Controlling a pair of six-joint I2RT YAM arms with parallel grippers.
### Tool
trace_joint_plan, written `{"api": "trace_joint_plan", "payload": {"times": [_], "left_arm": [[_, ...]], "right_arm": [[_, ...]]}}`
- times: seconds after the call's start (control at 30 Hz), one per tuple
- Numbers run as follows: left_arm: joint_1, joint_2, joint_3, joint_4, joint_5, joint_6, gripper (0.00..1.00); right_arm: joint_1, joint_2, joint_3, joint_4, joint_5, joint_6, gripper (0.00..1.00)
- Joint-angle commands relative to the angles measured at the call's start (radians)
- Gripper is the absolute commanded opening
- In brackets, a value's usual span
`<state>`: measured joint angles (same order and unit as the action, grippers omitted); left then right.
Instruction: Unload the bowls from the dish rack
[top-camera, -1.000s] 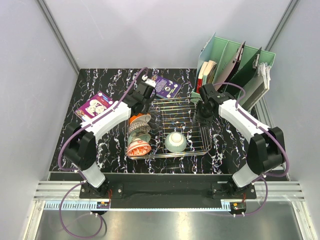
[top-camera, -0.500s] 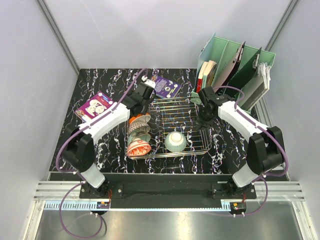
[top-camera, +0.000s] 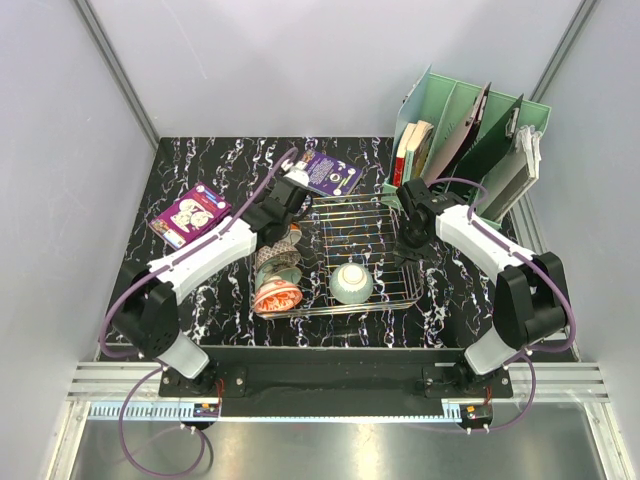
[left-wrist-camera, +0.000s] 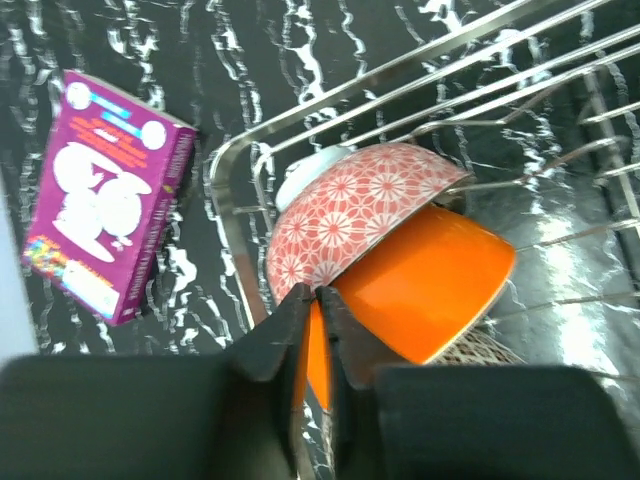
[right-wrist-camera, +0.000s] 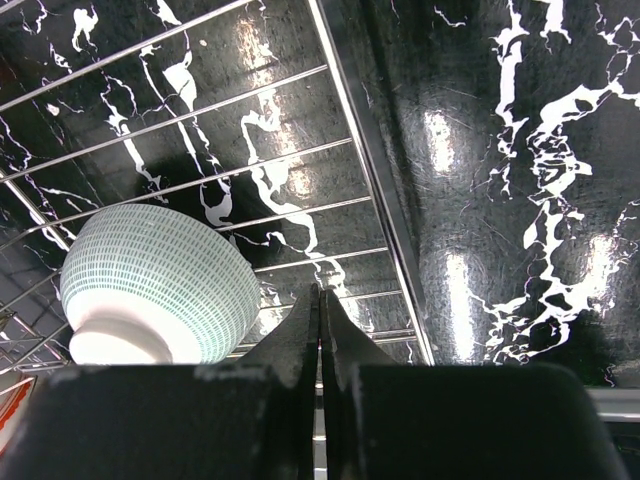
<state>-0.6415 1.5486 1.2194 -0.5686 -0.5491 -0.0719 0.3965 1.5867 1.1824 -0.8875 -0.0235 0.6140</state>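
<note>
Orange bowl (left-wrist-camera: 430, 280) at the dish rack's (top-camera: 385, 225) left end, touching the floral bowl (left-wrist-camera: 350, 215); left hand opening beside the rim. Right hand (right-wrist-camera: 320, 300) pressed together, empty, over the rack's right side beside the upturned celadon bowl (right-wrist-camera: 150, 275). Judged: extraction step in hand. Next: grip the rim, lift clear of the wires without dragging the floral neighbour, then set down on the tabletop (top-camera: 220, 165) outside the rack.

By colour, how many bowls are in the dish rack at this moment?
orange bowl: 1
red floral bowl: 2
grey patterned bowl: 1
pale green bowl: 2
Total: 6
</note>
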Motion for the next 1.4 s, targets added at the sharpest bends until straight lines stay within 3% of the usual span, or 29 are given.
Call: {"api": "trace_joint_plan", "payload": {"times": [0.0,0.07,0.23,0.5,0.67,0.93,1.1,1.2,1.23,1.3,1.37], "left_arm": [[0.006,0.048,-0.034,-0.053,-0.037,-0.026,0.41],[0.006,0.050,-0.035,-0.050,-0.035,-0.026,0.46],[0.005,0.056,-0.046,-0.036,-0.078,-0.009,0.47],[0.006,0.171,-0.003,-0.028,-0.140,-0.009,0.44],[0.006,0.217,0.014,-0.040,-0.129,-0.019,0.32],[0.006,0.228,-0.027,-0.054,-0.077,-0.016,0.38],[0.006,0.246,-0.040,-0.060,-0.066,-0.008,0.29],[0.006,0.257,-0.035,-0.062,-0.064,-0.006,0.18],[0.006,0.258,-0.034,-0.060,-0.061,-0.006,0.08],[0.006,0.258,-0.034,-0.062,-0.049,-0.008,0.00],[0.005,0.236,-0.046,-0.060,-0.031,-0.015,0.00]], "right_arm": [[-0.005,-0.034,0.026,-0.002,-0.021,-0.016,0.00],[-0.005,-0.039,0.022,-0.001,-0.021,-0.017,0.00],[-0.005,-0.057,-0.012,0.013,-0.026,-0.019,0.00],[-0.005,-0.056,-0.046,0.033,-0.043,-0.043,0.00],[-0.005,-0.062,-0.076,0.033,-0.043,-0.051,0.00],[-0.005,-0.077,-0.133,0.053,-0.053,-0.049,0.00],[-0.005,-0.097,-0.162,0.070,-0.061,-0.037,0.00],[-0.005,-0.109,-0.178,0.079,-0.062,-0.028,0.00],[-0.005,-0.113,-0.182,0.081,-0.062,-0.028,0.00],[-0.005,-0.128,-0.197,0.082,-0.059,-0.022,0.00],[-0.005,-0.139,-0.208,0.084,-0.059,-0.014,0.00]]}}
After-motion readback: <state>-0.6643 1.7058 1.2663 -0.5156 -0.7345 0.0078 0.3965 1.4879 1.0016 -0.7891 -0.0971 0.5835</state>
